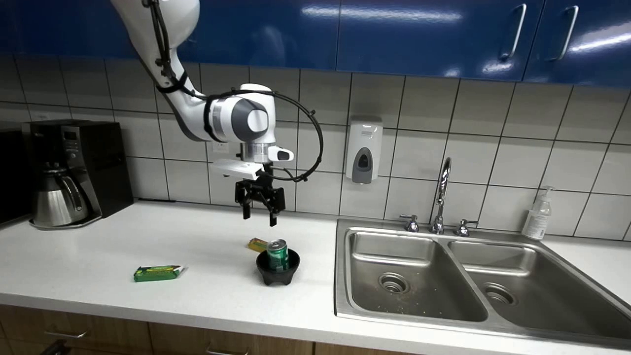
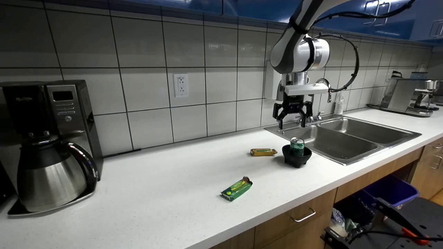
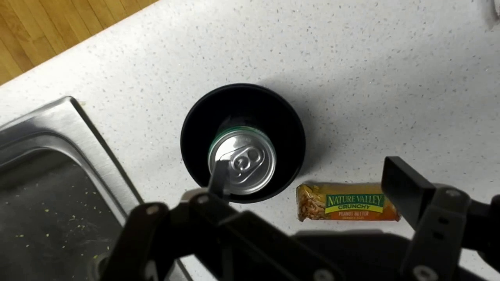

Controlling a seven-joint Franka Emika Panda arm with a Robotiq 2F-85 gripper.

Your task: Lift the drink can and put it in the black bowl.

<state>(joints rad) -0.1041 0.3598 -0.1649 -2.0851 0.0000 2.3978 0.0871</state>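
One can [image 1: 278, 256] in the bowl [image 1: 276, 278], below the parted pincer [image 1: 260, 219]

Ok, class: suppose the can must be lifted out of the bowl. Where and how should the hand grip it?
Probably by the upper side wall of the can, coming straight down with the open hand and closing from opposite sides. The can is round and roughly upright, its top above the edge of the bowl, which surrounds its lower part.

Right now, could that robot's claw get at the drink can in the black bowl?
Probably yes, perhaps with a slight shift: the open gripper hangs above, and the uncovered drink can pokes up from the black bowl.
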